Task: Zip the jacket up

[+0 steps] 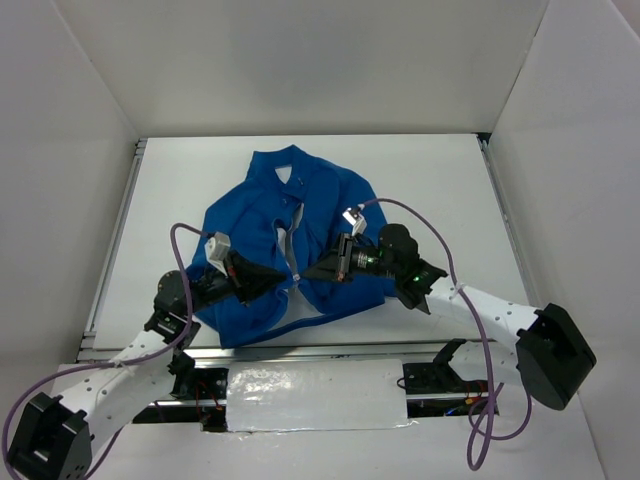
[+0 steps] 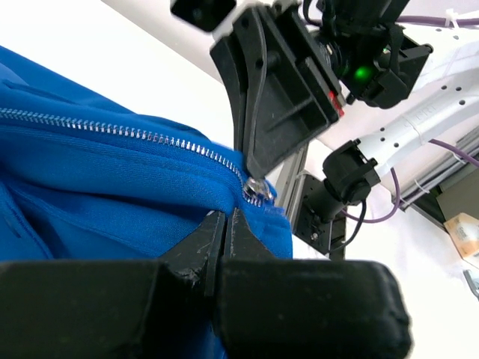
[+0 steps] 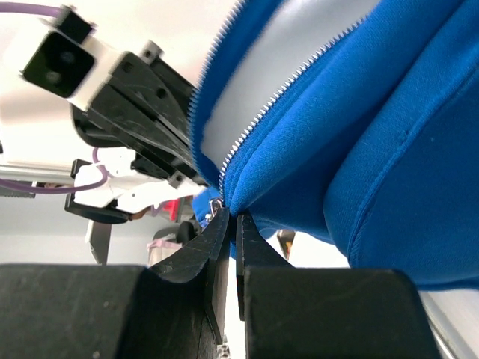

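Observation:
The royal-blue jacket [image 1: 300,215] lies crumpled in the middle of the white table, collar to the far side, front open with white lining showing. Its light zipper [image 2: 127,131] runs to the slider [image 2: 257,191] at the bottom hem. My left gripper [image 1: 272,278] is shut on the blue hem fabric just below the slider [image 2: 224,218]. My right gripper [image 1: 312,271] faces it from the right, and its jaws are pinched on the zipper slider's pull tab. The two grippers' tips almost touch.
White walls enclose the table on the left, the right and the far side. A metal rail [image 1: 112,250] runs along the table's left edge. A shiny taped strip [image 1: 315,395] lies at the near edge between the arm bases. Purple cables [image 1: 440,245] loop over both arms.

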You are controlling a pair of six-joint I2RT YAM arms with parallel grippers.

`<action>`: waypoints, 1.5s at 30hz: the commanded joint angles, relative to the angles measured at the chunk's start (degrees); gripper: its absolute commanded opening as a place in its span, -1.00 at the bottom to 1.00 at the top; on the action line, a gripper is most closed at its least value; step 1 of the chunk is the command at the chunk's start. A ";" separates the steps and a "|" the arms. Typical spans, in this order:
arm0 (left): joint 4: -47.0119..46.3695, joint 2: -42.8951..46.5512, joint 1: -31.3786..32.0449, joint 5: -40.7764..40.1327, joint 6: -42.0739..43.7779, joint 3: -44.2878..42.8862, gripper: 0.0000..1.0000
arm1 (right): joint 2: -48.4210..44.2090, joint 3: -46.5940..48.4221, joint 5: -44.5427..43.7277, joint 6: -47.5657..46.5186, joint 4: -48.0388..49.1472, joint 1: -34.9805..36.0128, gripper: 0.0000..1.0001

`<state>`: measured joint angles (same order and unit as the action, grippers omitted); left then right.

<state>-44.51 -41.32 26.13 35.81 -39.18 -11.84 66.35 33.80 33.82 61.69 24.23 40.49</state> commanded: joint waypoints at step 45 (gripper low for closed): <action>-17.80 1.24 2.96 -8.13 13.52 4.01 -1.00 | -5.26 -5.41 -7.01 -0.08 12.42 6.18 -1.00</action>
<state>-55.13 -39.99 28.75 26.85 -25.87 -7.09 61.60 28.14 26.09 63.13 30.57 46.04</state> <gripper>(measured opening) 0.091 0.097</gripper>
